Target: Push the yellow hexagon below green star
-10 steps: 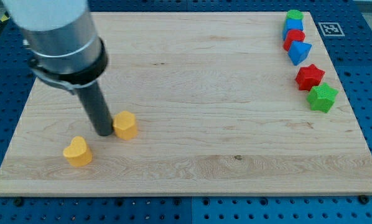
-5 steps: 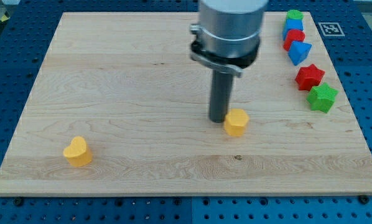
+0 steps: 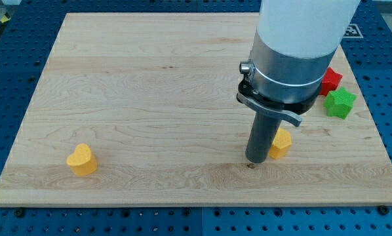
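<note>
The yellow hexagon [image 3: 282, 142] lies right of the board's middle, toward the view's bottom, partly hidden by the rod. My tip [image 3: 255, 159] touches the board at the hexagon's left side, against it. The green star [image 3: 340, 103] sits near the right edge, up and to the right of the hexagon. The arm's wide body hides much of the upper right of the board.
A yellow heart [image 3: 82, 159] lies near the board's lower left. A red star [image 3: 332, 79] shows just above the green star, partly behind the arm. The wooden board [image 3: 150, 78] rests on a blue pegboard table. Other blocks at the top right are hidden by the arm.
The tip has pushed the yellow hexagon from the lower left across the board to the right and slightly down, closer to the green star. The yellow heart has not moved.
</note>
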Tool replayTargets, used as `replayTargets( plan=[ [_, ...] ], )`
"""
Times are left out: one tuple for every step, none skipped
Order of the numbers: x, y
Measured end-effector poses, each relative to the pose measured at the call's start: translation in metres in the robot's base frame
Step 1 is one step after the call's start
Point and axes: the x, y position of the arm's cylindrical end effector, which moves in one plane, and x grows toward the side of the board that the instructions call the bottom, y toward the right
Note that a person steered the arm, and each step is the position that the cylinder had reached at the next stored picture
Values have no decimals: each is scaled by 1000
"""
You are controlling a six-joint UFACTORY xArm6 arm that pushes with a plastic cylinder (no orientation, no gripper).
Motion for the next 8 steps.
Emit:
replayTargets(
  plan=[
    [0,7],
    [2,21],
    [1,39],
    [-2,72],
    [-9,100],
    [-9,75],
    [-9,31],
    [-30,15]
  ],
)
